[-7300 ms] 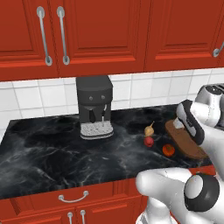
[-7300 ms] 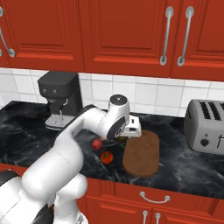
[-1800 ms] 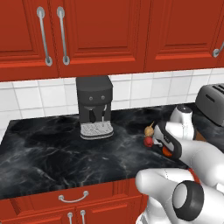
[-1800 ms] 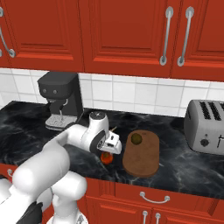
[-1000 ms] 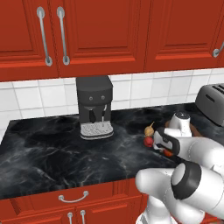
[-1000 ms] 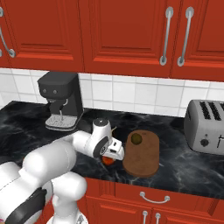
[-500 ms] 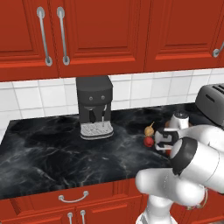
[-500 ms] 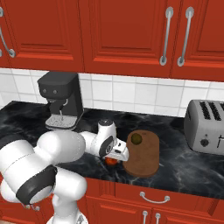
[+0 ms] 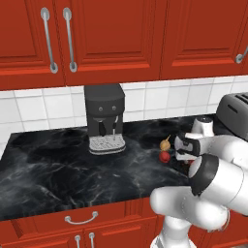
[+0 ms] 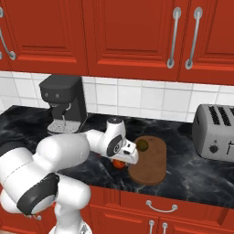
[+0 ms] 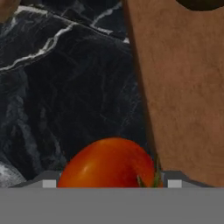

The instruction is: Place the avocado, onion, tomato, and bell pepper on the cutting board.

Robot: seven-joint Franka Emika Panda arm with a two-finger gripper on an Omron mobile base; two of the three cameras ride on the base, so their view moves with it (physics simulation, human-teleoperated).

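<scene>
From the right base view, the coffee machine [image 10: 64, 104] stands at 9 o'clock, the gripper [image 10: 124, 157] low over the counter [image 10: 201, 178], its jaws spread around the tomato. The cutting board [image 10: 153, 162] holds the avocado [image 10: 142, 145]; toaster [image 10: 215, 132] at 3 o'clock.

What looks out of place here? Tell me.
Nothing looks spilled or damaged. The avocado lies on the cutting board. The tomato is held beside the board, right in the gripper. The onion and a red fruit wait on the counter.
</scene>
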